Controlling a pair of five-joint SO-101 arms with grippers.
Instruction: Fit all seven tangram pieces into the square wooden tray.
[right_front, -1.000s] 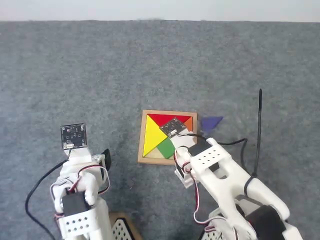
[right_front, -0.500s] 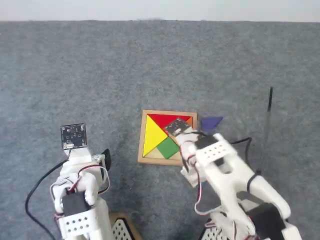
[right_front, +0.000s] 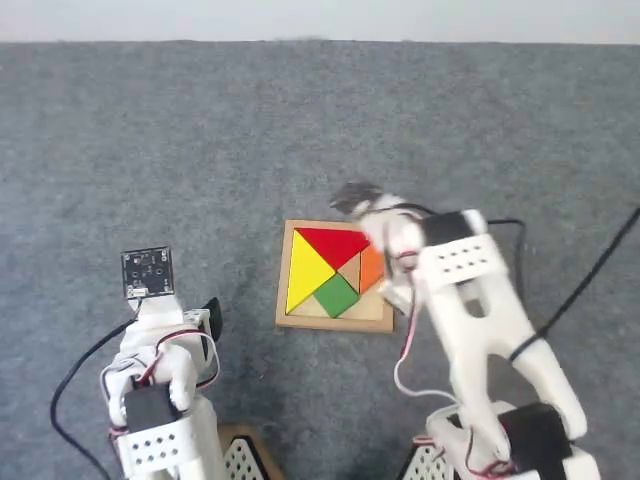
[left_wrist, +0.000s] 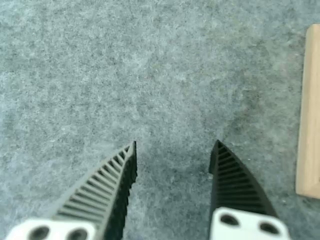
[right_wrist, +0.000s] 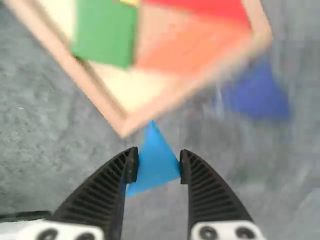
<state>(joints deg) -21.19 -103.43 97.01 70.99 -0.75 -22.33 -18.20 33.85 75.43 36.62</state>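
Observation:
The square wooden tray (right_front: 330, 322) lies mid-table with a yellow triangle (right_front: 305, 272), a red triangle (right_front: 335, 242), a green square (right_front: 335, 295) and an orange piece (right_front: 372, 268) in it. My right arm (right_front: 460, 265) hangs over the tray's right side. Its gripper (right_wrist: 155, 162) is shut on a light blue triangle (right_wrist: 152, 165), just off a corner of the tray (right_wrist: 102, 104). A dark blue piece (right_wrist: 257, 95) lies on the carpet beside the tray. My left gripper (left_wrist: 172, 165) is open over bare carpet, with the tray's edge (left_wrist: 310, 110) off to one side.
Grey carpet covers the whole table. The left arm (right_front: 160, 370) sits at the near left, well apart from the tray. Cables trail from the right arm at the right side.
The right arm has swung from the tray's near right corner up and away along its right side, now covering the dark blue piece in the high view. The left arm has kept still.

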